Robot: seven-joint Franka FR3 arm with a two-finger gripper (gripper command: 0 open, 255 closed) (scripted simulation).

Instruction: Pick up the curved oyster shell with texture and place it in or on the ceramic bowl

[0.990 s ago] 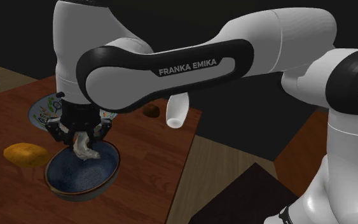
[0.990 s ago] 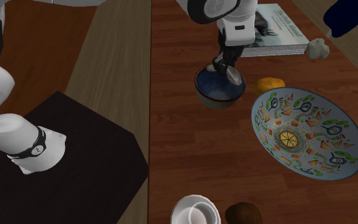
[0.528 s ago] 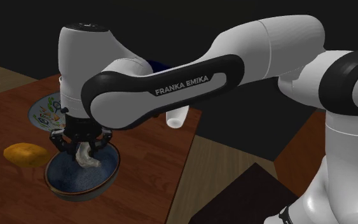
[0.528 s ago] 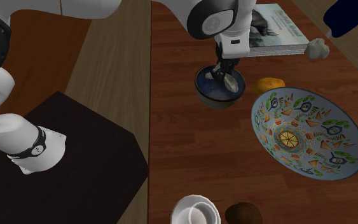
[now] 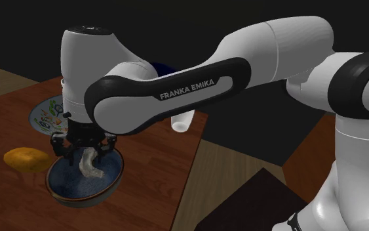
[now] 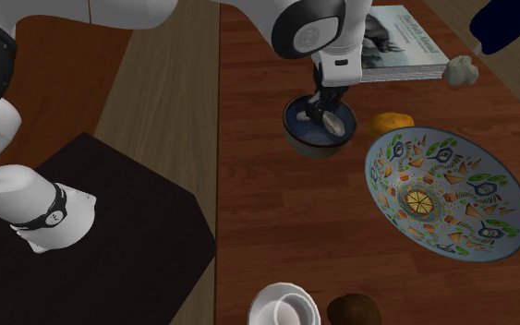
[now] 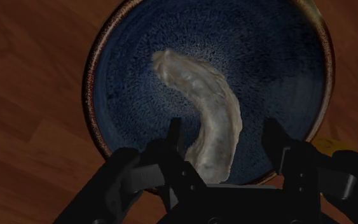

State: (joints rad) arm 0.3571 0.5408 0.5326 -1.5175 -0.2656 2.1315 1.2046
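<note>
The end effector hangs straight over the dark blue speckled bowl, which has a brown rim; its two black fingers stand well apart, gripping nothing; the pale, ridged oyster shell lies inside the bowl's rim, curving from near the bowl's middle back toward the fingers; its broad end sits between them, just beside one finger and clear of the other. From the shoulder view the shell reaches down from under the end effector into the bowl; I cannot tell how much of it rests on the bowl's floor.

The bowl stands on a brown wooden counter; a yellow-orange fruit lies just beside the bowl; a large plate with a coloured pattern lies near the bowl, past the fruit; a book lies near the bowl on its far side, with a small grey lump at its corner; a white cup and a round brown thing sit well apart from the bowl, side by side.
</note>
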